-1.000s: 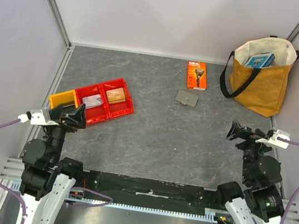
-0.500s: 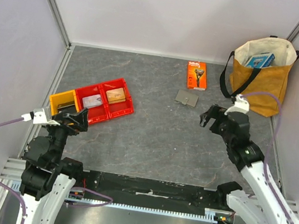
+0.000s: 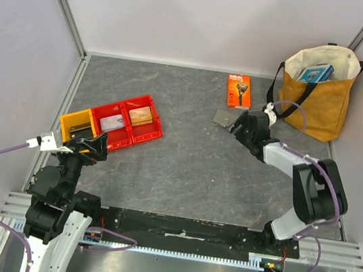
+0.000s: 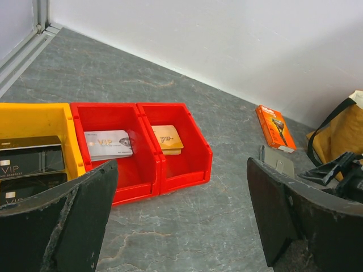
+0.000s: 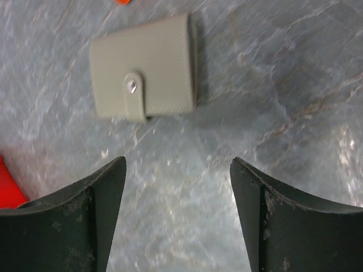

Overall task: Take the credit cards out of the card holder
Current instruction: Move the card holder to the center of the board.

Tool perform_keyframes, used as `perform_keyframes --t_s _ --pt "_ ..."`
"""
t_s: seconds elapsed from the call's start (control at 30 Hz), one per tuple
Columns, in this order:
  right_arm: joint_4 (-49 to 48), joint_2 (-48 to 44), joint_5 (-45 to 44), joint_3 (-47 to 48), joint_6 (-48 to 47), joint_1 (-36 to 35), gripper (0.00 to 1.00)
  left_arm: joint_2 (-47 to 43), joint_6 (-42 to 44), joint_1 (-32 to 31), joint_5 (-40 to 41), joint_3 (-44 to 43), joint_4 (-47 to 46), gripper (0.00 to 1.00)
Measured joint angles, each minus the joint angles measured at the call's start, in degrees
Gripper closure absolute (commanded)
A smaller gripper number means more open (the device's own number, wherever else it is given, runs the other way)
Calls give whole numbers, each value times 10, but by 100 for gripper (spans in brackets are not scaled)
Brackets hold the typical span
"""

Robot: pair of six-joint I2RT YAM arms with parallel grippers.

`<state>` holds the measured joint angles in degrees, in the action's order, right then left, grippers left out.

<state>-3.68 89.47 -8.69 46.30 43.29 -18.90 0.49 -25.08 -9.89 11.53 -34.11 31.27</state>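
Two grippers, both with fingers spread and nothing between them. Right gripper (image 5: pixel 177 170) hovers just short of the card holder (image 5: pixel 144 73), which lies flat on the grey table (image 5: pixel 295 85) near the razor package (image 3: pixel 238 91). Its tab is snapped shut, so its contents are hidden. From overhead, the gripper hides one edge of the holder. Left gripper (image 4: pixel 181 170) hangs near the red bins (image 4: pixel 187 175). The yellow bin (image 4: pixel 34 116) is cut off at the frame edge.
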Motion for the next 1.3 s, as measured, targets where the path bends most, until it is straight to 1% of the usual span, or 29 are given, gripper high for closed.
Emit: perform_keyframes --t_s 0.07,0.23,0.4,0.53,0.63,0.83,1.07,1.27,1.3 --pt "-34 40 0 8 21 16 23 0 0 0 0 0 0 1" --pt "-92 99 6 12 53 54 30 -1 0 0 0 0 0 1" --pt "-159 138 41 19 68 73 42 -1 0 0 0 0 0 1" --pt "-198 158 69 19 82 75 46 -1 0 0 0 0 0 1" --pt "-212 166 89 18 89 76 50 -1 0 0 -1 0 0 1" --pt "-235 172 117 6 97 81 59 2 0 2 -3 0 0 1" --pt "-259 175 144 -11 103 92 78 27 0 5 -18 0 -1 2" --pt "-283 174 176 -26 106 98 98 52 0 5 -57 4 -9 4" --pt "-286 173 181 -28 105 99 100 59 0 5 -63 4 -12 4"
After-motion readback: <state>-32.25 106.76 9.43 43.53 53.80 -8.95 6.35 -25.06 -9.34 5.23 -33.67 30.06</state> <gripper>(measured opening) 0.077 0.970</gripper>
